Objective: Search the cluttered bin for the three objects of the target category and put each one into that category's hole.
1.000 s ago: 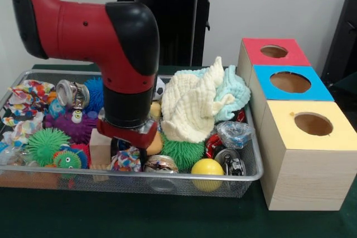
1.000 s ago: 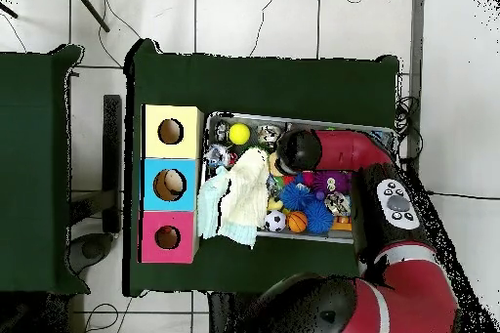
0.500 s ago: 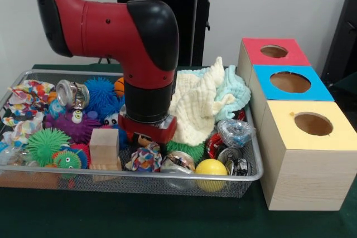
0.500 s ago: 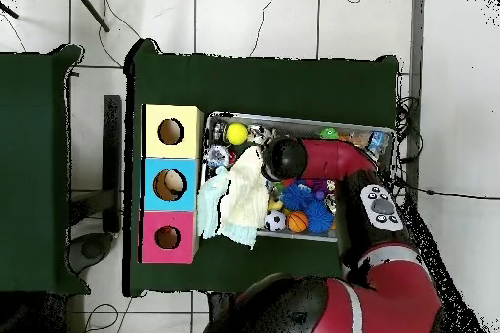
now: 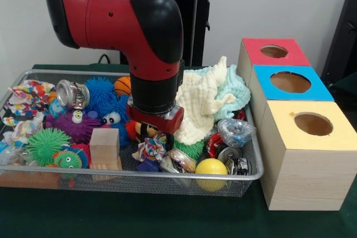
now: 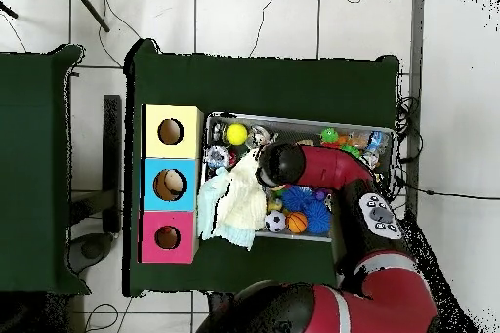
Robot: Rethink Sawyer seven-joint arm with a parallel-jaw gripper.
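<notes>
Green table [image 5: 167,221] holds a wire bin [image 5: 245,174] and, just beside it on the picture's right in the front view, a row of three wooden boxes, each with a round hole on top: red box [image 5: 273,51] farthest back, blue box [image 5: 290,83] in the middle, yellow box [image 5: 312,137] nearest the camera. Overhead shows the same row left of the bin [image 6: 386,136].

Red and black arm [image 5: 139,26] comes down into the middle of the bin. Gripper [image 5: 157,132] sits low among the toys, hidden under the wrist; cannot tell whether it is open, closed or holding anything.

Cream cloth [image 5: 203,107] is heaped in the bin's box-side end, lying over a pale blue cloth [image 5: 237,90] that sticks out behind it. Left end: patterned cloth [image 5: 30,94], crushed can [image 5: 71,93], blue spiky ball [image 5: 100,94], purple toy [image 5: 72,126], green spiky ball [image 5: 44,144]. Basketball [image 5: 122,86] sits just behind the arm. Wooden block [image 5: 104,147] stands near the front rim. A small patterned bundle [image 5: 149,150] lies just below the gripper, touching or nearly touching it. Yellow ball [image 5: 210,169] rests against the front rim, with another can [image 5: 231,160] and a clear crumpled wrapper [image 5: 234,132] beside it. Target category cannot be told from the views; all three holes look empty from the front.
</notes>
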